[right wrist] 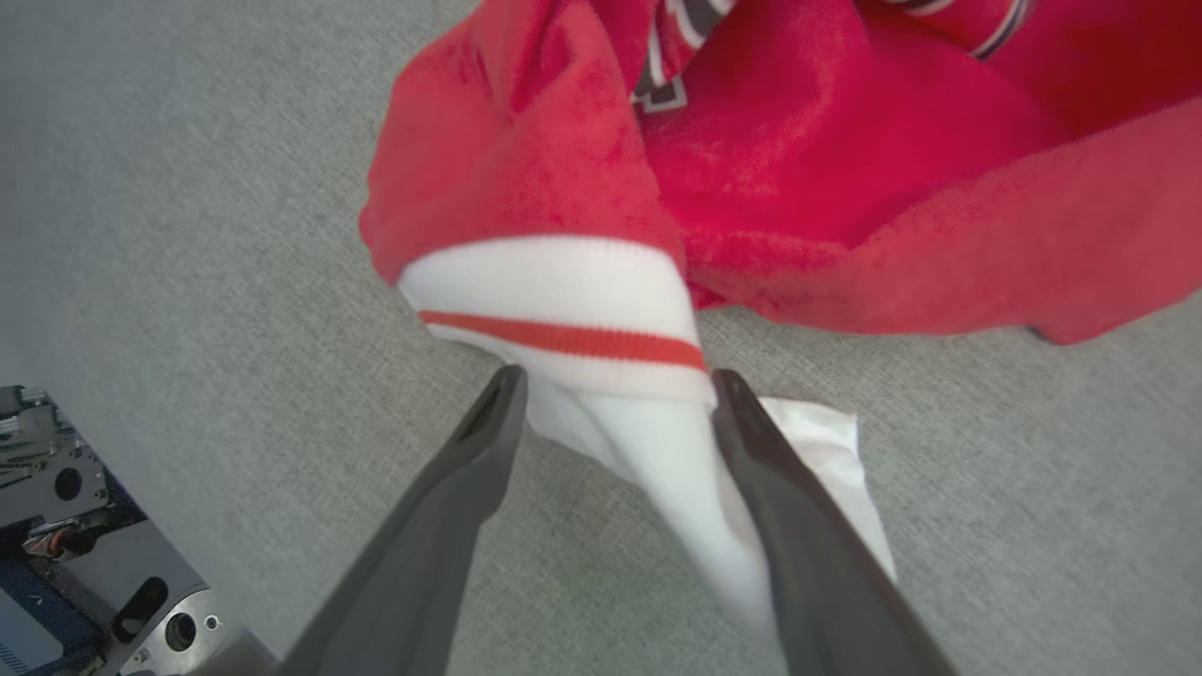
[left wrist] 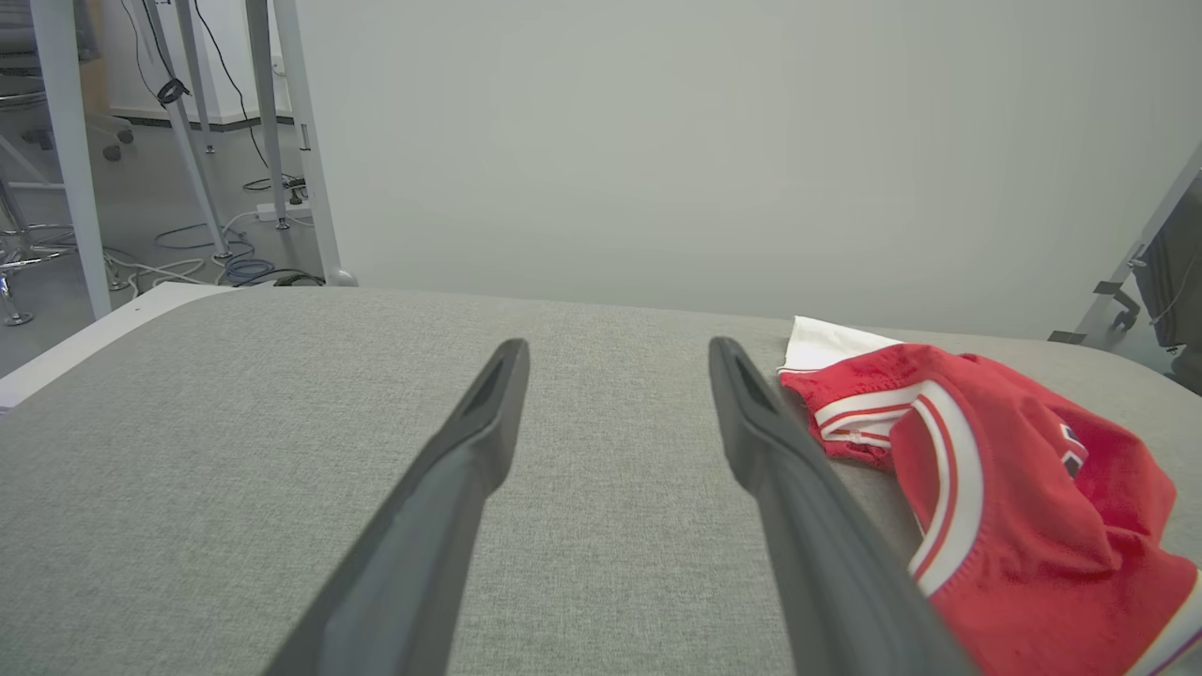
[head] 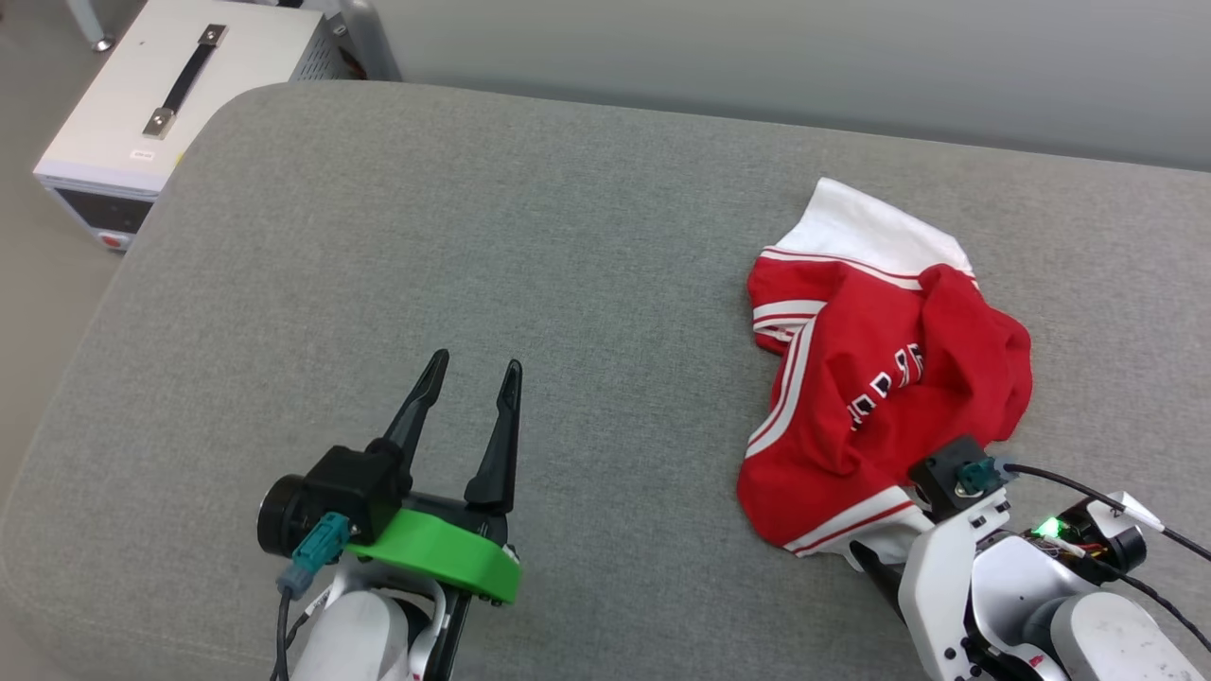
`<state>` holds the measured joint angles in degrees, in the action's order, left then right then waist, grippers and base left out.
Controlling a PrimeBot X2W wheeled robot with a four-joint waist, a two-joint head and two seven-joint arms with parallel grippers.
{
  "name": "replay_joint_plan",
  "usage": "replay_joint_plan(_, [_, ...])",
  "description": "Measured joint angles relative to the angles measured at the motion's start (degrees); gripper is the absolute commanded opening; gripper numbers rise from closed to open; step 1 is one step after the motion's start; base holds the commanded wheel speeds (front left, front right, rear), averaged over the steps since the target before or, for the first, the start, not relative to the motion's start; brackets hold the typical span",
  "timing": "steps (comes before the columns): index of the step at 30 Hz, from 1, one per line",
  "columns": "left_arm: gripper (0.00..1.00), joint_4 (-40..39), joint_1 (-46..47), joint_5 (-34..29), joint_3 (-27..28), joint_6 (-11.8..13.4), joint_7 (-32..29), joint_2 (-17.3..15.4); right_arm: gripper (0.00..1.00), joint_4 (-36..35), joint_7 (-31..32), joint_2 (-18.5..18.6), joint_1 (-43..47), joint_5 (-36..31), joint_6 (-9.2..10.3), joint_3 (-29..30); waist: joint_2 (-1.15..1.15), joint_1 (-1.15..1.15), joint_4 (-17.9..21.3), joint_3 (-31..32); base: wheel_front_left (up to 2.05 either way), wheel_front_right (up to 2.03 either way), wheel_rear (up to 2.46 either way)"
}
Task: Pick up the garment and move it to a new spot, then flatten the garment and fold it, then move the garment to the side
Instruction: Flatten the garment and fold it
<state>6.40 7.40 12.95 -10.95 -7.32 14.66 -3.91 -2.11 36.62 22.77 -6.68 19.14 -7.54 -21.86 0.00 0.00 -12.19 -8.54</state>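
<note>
The garment (head: 880, 378) lies crumpled on the right part of the grey cushioned surface (head: 568, 236), red with white striped trim and a white sleeve at its far end. In the right wrist view my right gripper (right wrist: 617, 373) stands open, its fingers on either side of a white sleeve (right wrist: 648, 441) at the garment's (right wrist: 751, 141) near edge, not clamped on it. The right wrist (head: 956, 539) sits at the garment's near side. My left gripper (head: 477, 359) is open and holds nothing, well left of the garment (left wrist: 1014, 507), above bare fabric (left wrist: 617, 345).
A white box with a black handle (head: 180, 95) stands on the floor beyond the cushion's rounded far-left corner. A grey wall (head: 757, 57) runs along the far edge. Frame legs and cables (left wrist: 188, 141) stand off to the left.
</note>
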Motion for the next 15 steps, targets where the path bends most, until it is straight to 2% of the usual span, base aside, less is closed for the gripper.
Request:
replay_joint_plan(7, [1.00,0.1,0.4,0.2,-0.1,0.0,0.0,0.0,0.99,5.9,-1.2,-1.0,-2.3,-0.3,0.00,-2.1,0.00,0.00,-2.7,-1.8,0.00,0.00,0.00])
replay_joint_plan(9, [1.00,0.2,0.5,0.2,-0.1,0.0,0.0,0.0,0.22,7.1,-1.6,-0.9,-3.0,0.1,0.00,-2.7,0.00,0.00,-3.0,-2.2,0.00,0.00,0.00])
replay_joint_plan(10, [1.00,0.3,0.5,0.2,0.0,0.0,0.0,0.0,0.00,7.3,-1.7,-0.8,-3.3,0.3,0.00,-3.1,0.00,0.00,-3.1,-2.3,0.00,0.00,0.00])
replay_joint_plan(15, [1.00,0.7,0.4,0.2,0.2,0.0,0.0,0.0,0.00,7.9,-2.4,1.0,-4.0,2.3,-0.02,-4.7,0.00,0.00,-2.1,-1.9,0.00,0.00,0.00])
